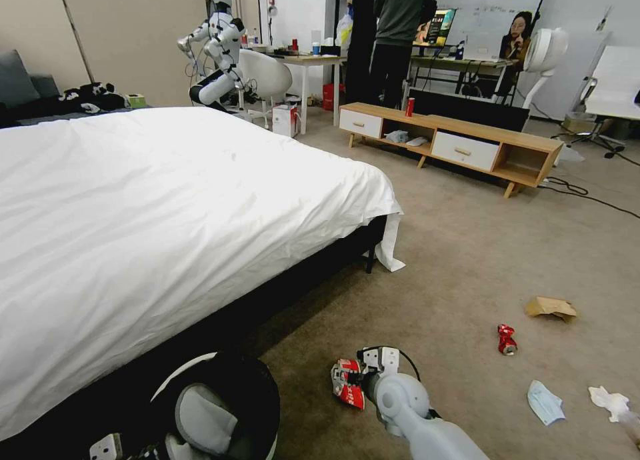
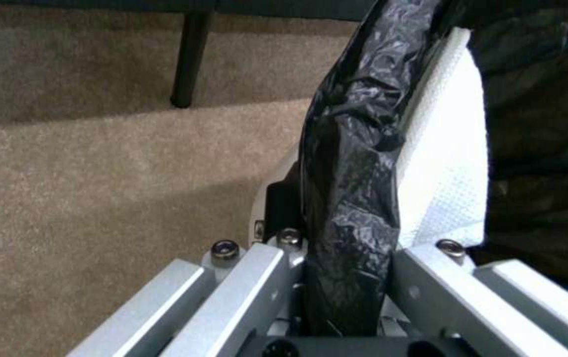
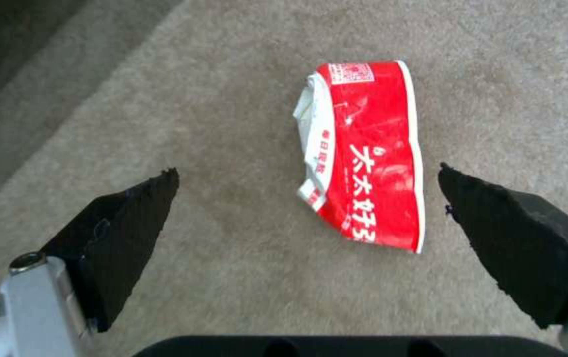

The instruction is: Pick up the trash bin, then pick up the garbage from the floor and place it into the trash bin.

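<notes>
The trash bin (image 1: 220, 407), white with a black bag, hangs at the lower left beside the bed. In the left wrist view my left gripper (image 2: 347, 263) is shut on the trash bin's bag-covered rim (image 2: 353, 163). Garbage lies on the carpet: a red-white wrapper (image 1: 347, 383), a crushed red can (image 1: 507, 340), a brown paper bag (image 1: 551, 307), a blue face mask (image 1: 545, 402) and a white tissue (image 1: 608, 401). My right gripper (image 3: 307, 176) hovers open just above the wrapper (image 3: 370, 158), one fingertip on each side. In the head view that right gripper (image 1: 365, 373) is right over the wrapper.
A bed with a white sheet (image 1: 167, 200) fills the left, its black leg (image 1: 370, 260) near the corner. A low wooden cabinet (image 1: 453, 143) stands at the back with an upright red can (image 1: 409, 107) on it. Cables (image 1: 587, 193) trail across the carpet at the right.
</notes>
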### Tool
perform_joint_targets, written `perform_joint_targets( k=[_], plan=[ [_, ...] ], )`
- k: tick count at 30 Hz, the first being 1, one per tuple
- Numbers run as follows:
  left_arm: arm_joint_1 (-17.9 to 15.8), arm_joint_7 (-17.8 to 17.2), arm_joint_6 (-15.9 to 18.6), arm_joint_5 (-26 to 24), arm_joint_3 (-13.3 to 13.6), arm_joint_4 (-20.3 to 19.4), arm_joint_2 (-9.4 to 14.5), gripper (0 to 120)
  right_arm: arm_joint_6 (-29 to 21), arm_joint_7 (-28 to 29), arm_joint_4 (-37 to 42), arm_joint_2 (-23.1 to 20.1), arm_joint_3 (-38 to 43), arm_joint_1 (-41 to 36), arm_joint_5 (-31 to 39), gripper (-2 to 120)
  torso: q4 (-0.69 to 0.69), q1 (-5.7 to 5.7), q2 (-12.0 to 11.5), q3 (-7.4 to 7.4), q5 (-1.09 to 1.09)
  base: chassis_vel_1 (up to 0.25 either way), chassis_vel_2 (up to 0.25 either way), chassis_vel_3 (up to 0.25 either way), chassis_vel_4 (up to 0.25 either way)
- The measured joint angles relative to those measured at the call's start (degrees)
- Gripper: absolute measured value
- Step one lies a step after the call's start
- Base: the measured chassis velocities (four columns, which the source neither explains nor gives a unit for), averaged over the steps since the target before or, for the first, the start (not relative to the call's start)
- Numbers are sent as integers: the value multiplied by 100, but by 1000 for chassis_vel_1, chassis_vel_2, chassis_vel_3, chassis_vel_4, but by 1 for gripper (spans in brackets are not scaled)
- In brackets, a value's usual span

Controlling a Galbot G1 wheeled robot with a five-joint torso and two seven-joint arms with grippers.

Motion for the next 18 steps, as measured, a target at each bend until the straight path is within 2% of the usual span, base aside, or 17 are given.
perform_joint_targets(
  k=[5, 18],
  plan=[
    [-13, -1, 0, 0, -16, 23, -1, 1, 96, -219, -664, 234, -50, 283, -207, 100, 0, 0, 0, 0, 0, 0, 0, 0, 0],
    [-40, -3, 0, -18, -36, 68, 0, 1, 219, -577, -1723, 683, -120, 819, -671, 100, 0, 0, 0, -1, 0, 0, 0, 0, 0]
  ],
)
